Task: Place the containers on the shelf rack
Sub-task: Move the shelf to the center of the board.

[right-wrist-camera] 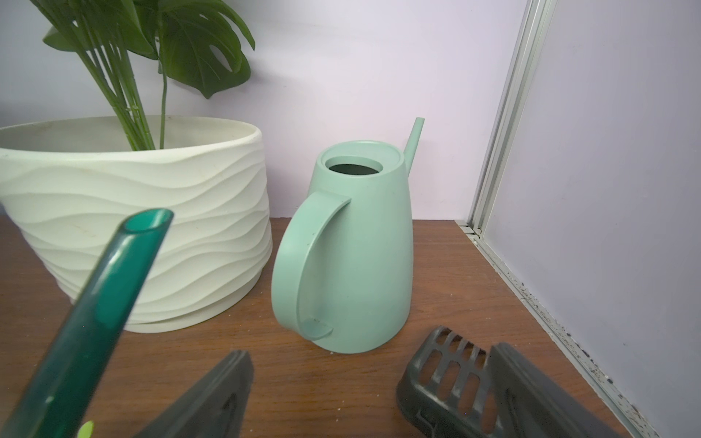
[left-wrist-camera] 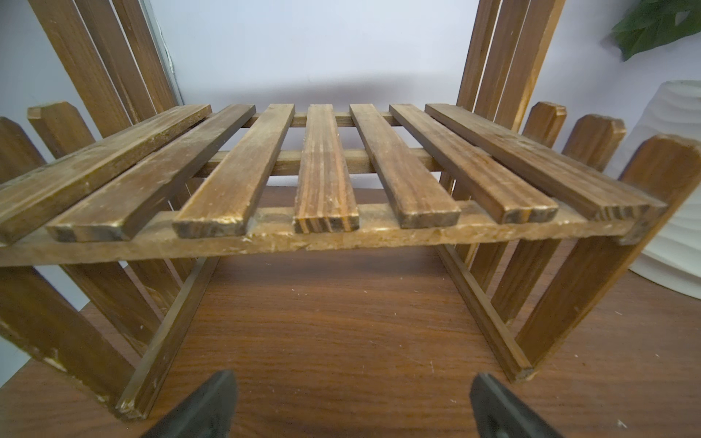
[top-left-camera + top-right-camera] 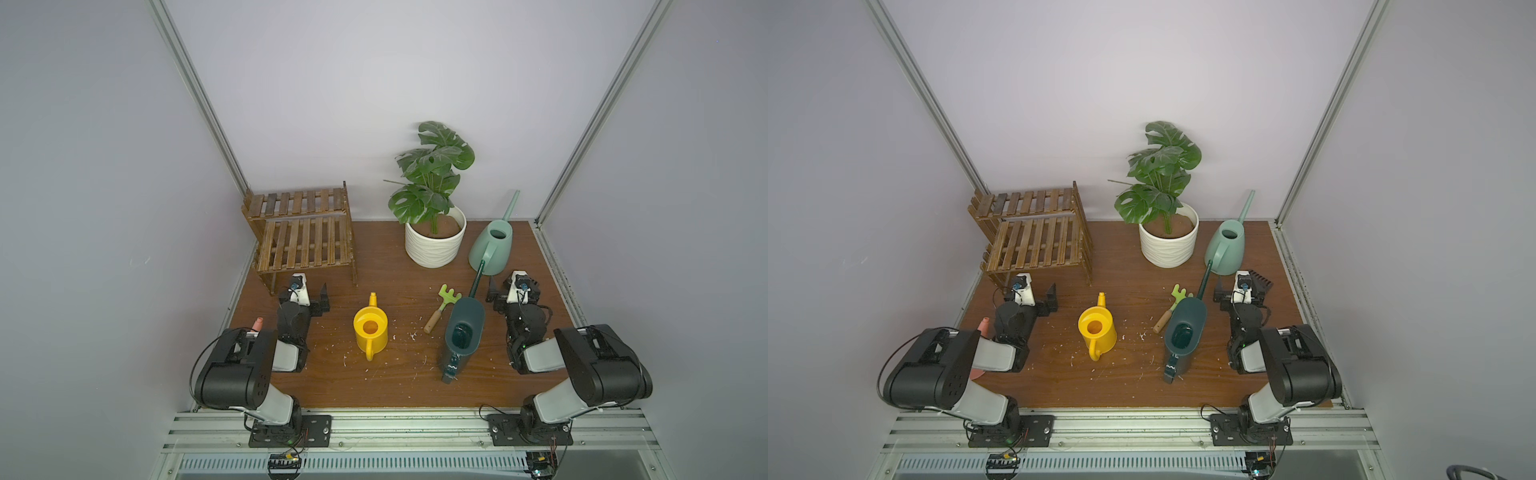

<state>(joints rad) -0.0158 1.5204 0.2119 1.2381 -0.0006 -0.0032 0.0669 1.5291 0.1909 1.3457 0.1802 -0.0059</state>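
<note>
Jaws of left gripper (image 2: pixel 352 383) and right gripper (image 1: pixel 368 354) gape, gripping nothing (dark-brown slatted wooden shelf rack (image 3: pixel 303 249) sits left of centre).

Pale lilac walls (image 3: pixel 374 83), aluminium posts (image 3: pixel 199 95), brown wooden tabletop (image 3: pixel 395 386)

the light is soft and even in all views, and the walls look pale purple. in both top views a bright shine sits on the metal rail (image 3: pixel 395 415) at the front edge of the counter (image 3: pixel 395 386). shadows are faint. in the left wrist view a soft grey shadow lies on the wall behind the shelf rack (image 2: pixel 326 170), and its slats fan out toward the edges. in the right wrist view the dark teal spout (image 1: pixel 113 284) and the jaws look blurry up close.
</note>
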